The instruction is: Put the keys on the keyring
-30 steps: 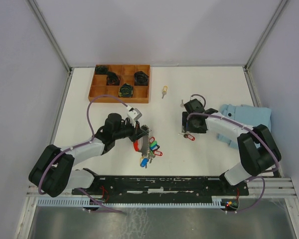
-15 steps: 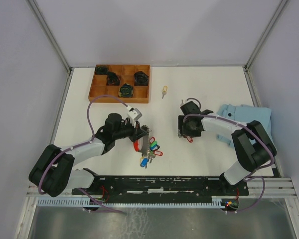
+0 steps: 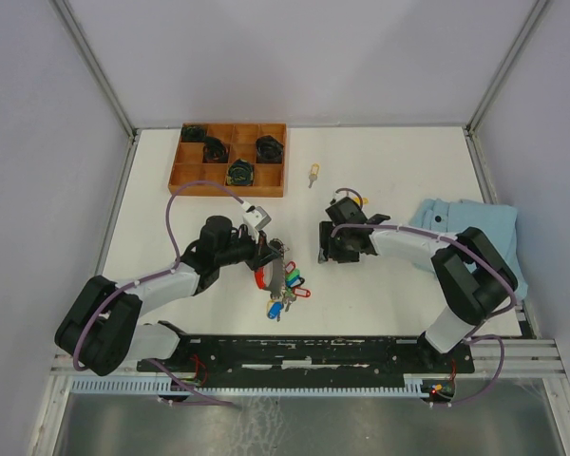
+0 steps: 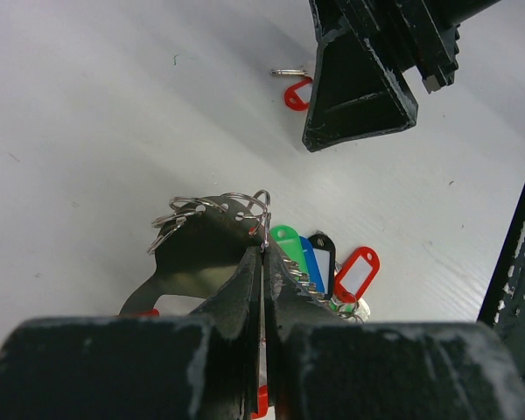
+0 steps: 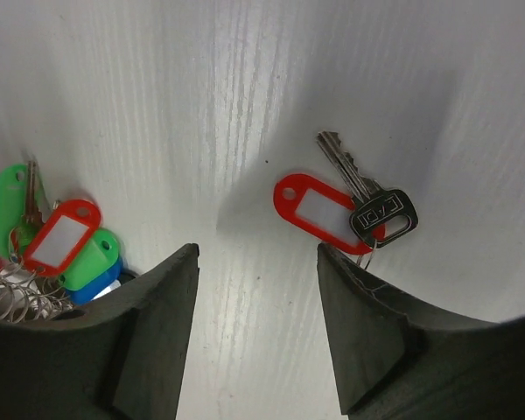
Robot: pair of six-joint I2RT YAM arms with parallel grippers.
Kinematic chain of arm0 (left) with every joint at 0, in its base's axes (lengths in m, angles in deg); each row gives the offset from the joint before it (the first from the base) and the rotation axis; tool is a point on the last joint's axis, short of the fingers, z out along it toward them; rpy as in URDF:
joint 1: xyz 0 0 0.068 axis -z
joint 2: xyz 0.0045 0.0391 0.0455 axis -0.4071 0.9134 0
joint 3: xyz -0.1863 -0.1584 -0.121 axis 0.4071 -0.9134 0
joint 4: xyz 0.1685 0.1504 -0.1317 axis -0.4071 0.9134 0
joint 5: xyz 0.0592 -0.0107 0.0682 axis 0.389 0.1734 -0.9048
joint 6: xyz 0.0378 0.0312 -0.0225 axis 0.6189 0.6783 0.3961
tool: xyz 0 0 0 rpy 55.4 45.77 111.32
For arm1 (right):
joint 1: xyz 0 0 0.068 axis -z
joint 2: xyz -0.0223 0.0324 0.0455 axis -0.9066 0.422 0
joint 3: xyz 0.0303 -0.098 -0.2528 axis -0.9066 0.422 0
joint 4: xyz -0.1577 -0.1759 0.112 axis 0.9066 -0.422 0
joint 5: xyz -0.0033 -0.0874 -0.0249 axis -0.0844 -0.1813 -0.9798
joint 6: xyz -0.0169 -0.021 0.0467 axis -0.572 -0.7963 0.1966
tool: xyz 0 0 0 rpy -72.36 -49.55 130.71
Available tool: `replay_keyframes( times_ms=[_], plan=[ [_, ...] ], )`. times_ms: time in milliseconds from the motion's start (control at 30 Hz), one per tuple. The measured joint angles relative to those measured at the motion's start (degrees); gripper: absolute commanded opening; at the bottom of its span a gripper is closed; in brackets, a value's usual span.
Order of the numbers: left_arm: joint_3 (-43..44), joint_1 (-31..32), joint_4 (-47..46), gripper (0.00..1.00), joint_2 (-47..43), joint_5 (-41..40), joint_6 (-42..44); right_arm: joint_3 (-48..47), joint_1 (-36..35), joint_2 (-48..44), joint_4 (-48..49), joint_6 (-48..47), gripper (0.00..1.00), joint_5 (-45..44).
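My left tool (image 4: 262,255) was clamped shut on the keyring (image 3: 281,281), both fingers pinched together over the wire rings and the grey beaded band at the top of the bunch. The bunch sat toward the near edge of the desk (image 3: 408,161), left of its middle. Green, blue, black and red tags fanned out on the surface past the grip.

My right tool (image 5: 255,254) stood open, fingers well apart with nothing between them. It hung low over the middle of the desk, just right of the bunch. A red-tagged key (image 5: 328,208) lay flat on the desk ahead of the finger on the right of the wrist view. Its silver blade pointed away and its dark head overlapped the end of the tag. It was close to that finger, but I could not tell whether they touched.

A yellow-tagged key (image 3: 313,172) lay alone nearer the far edge, well apart from both tools. A wooden tray (image 3: 192,175) sat by the far edge toward the left corner, with dark round items (image 3: 239,173) in several compartments. A light-blue cloth (image 3: 480,223) lay against the right edge
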Motion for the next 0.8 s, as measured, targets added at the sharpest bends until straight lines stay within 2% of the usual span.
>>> replay_keyframes(
  times_ms=[167,267,400,500,800],
  plan=[
    [0.00,0.00,0.00,0.03,0.00,0.00,0.00,0.04,0.00,-1.68,0.48,-5.44,0.66,0.11],
    [0.00,0.00,0.00,0.03,0.00,-0.02,0.00,0.17,0.00,-6.16,-0.26,-9.03,0.66,-0.83],
    [0.00,0.00,0.00,0.03,0.00,-0.02,0.00,1.46,0.00,-11.85,-0.39,-11.78,0.52,-3.43],
    [0.00,0.00,0.02,0.03,0.00,-0.02,0.00,4.22,-0.09,-13.25,0.50,-12.04,0.46,-6.03],
    [0.00,0.00,0.02,0.03,0.00,-0.07,0.00,16.11,-5.01,-14.03,8.15,-7.74,0.38,-18.38]
  ],
)
